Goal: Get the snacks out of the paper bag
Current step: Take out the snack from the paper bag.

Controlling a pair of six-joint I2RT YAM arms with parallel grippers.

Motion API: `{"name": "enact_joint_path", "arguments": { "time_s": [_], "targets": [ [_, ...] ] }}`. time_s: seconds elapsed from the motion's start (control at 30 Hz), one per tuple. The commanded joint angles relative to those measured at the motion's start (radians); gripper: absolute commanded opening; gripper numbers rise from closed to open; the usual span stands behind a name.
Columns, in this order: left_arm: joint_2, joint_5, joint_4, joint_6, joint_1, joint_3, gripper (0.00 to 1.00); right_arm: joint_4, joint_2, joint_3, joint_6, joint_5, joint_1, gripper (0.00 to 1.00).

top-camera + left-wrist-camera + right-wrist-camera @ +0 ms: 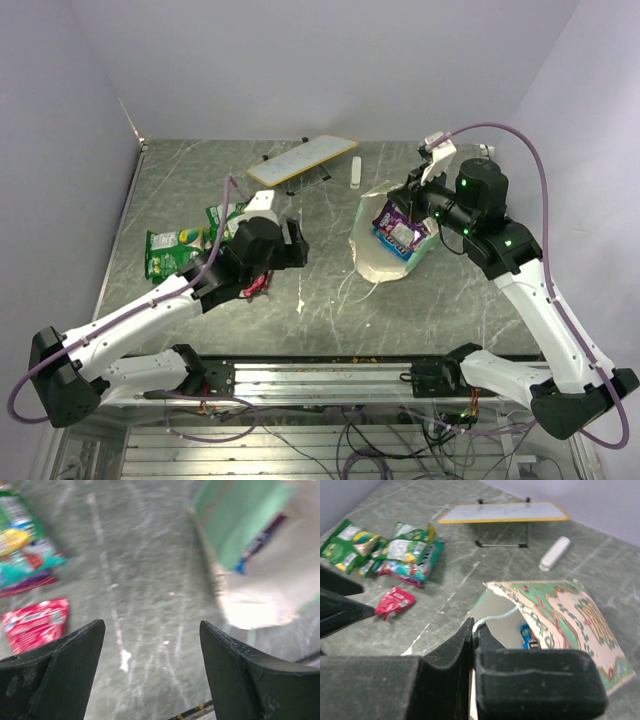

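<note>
The mint-green paper bag lies tilted on the table with its cream mouth open; a purple and a blue-white packet show inside. My right gripper is shut on the bag's white cord handle and holds that side up. In the right wrist view the bag's printed side and a blue packet inside show. My left gripper is open and empty, left of the bag. A red packet lies left of its fingers, and the bag is ahead on the right. Green packets lie further left.
A flat white board on black legs stands at the back, with a small white oblong object beside it. Grey walls close in the left, back and right. The pile of packets covers the left part of the table.
</note>
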Motion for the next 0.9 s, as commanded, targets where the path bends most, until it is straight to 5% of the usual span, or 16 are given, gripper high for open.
{"name": "enact_joint_path", "arguments": {
  "time_s": [0.0, 0.27, 0.57, 0.87],
  "targets": [
    [0.033, 0.072, 0.248, 0.134, -0.164, 0.041, 0.85, 0.068, -0.016, -0.028, -0.028, -0.198, -0.003, 0.00],
    [0.312, 0.093, 0.556, 0.284, -0.321, 0.070, 0.71, 0.072, 0.020, -0.020, 0.011, -0.328, 0.000, 0.00],
    [0.658, 0.034, 0.881, 0.366, -0.326, 0.115, 0.43, 0.098, 0.025, 0.017, 0.111, -0.278, 0.000, 0.00],
    [0.876, -0.018, 1.003, 0.360, -0.294, 0.185, 0.40, 0.046, 0.056, 0.071, 0.103, -0.250, 0.000, 0.00]
  ]
}}
